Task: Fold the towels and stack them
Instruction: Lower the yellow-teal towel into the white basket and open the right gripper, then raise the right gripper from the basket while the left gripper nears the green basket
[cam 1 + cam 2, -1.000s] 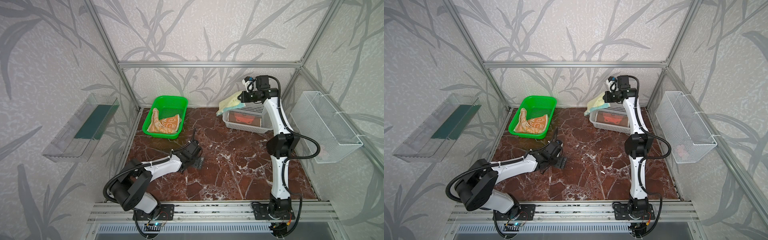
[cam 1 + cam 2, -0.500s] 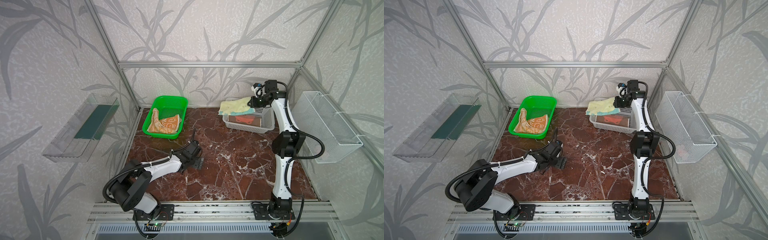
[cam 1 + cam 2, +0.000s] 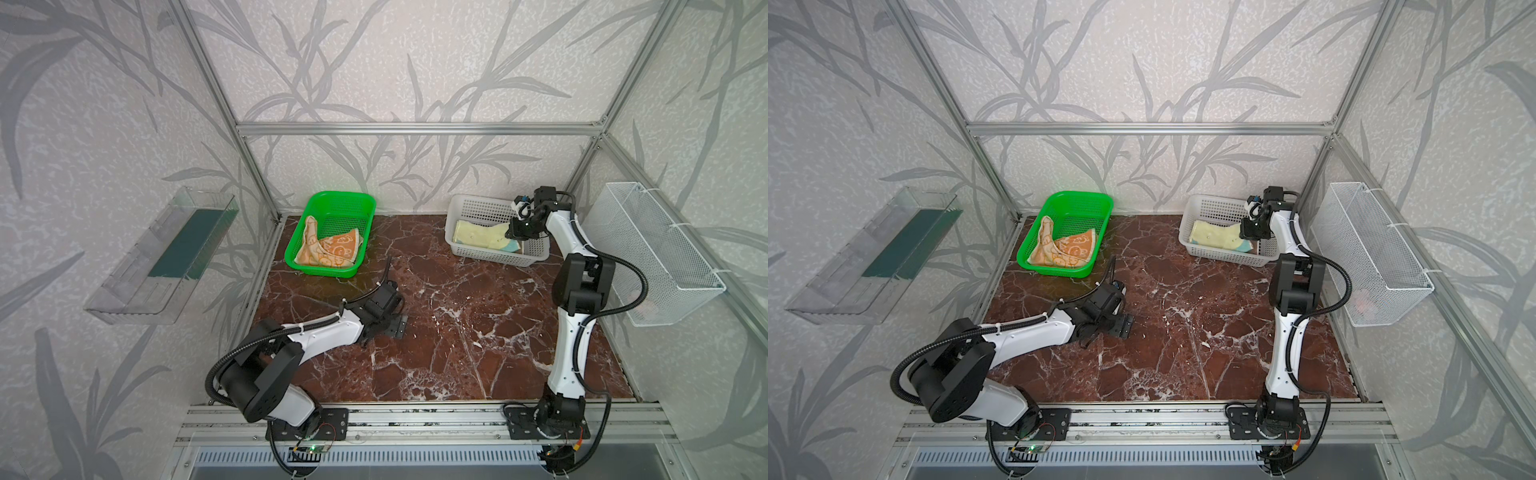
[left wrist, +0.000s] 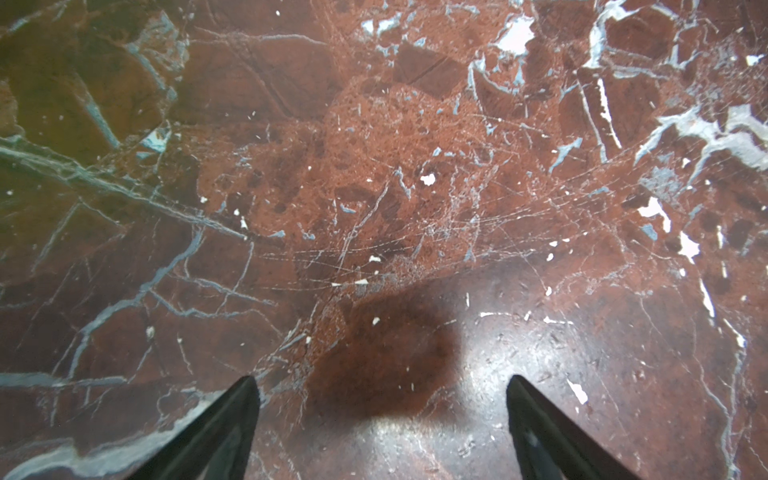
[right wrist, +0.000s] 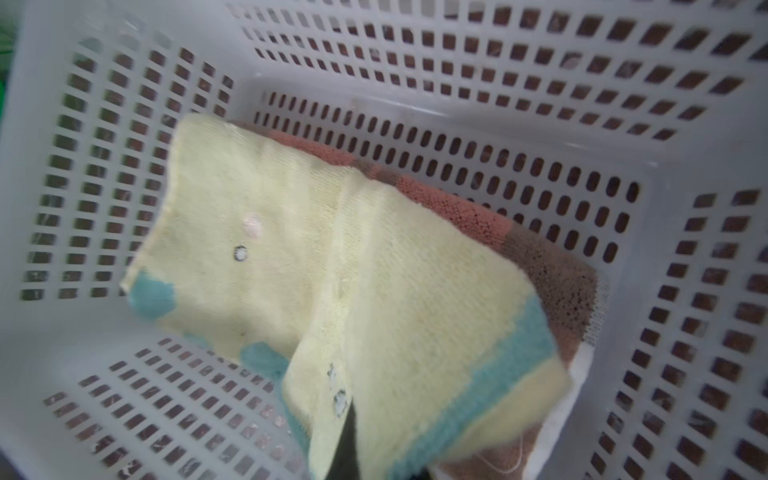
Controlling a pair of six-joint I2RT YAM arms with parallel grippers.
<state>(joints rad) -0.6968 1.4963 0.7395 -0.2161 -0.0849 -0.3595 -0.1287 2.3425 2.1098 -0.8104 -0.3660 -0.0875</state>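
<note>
Lowered into the white slotted plastic basket [image 3: 465, 206], right end effector [image 3: 512, 237] pinches the pale-yellow knit towel [image 3: 478, 237]; I'd release it squarely

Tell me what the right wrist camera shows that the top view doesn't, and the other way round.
Only the right wrist view: a salmon and brown towel under the yellow towel. Only a top view: the green basket holding the cartoon-face towel, and the left gripper open over the bare marble tabletop. Both: the yellow towel in the white basket, gripped by the shut right gripper.
</note>
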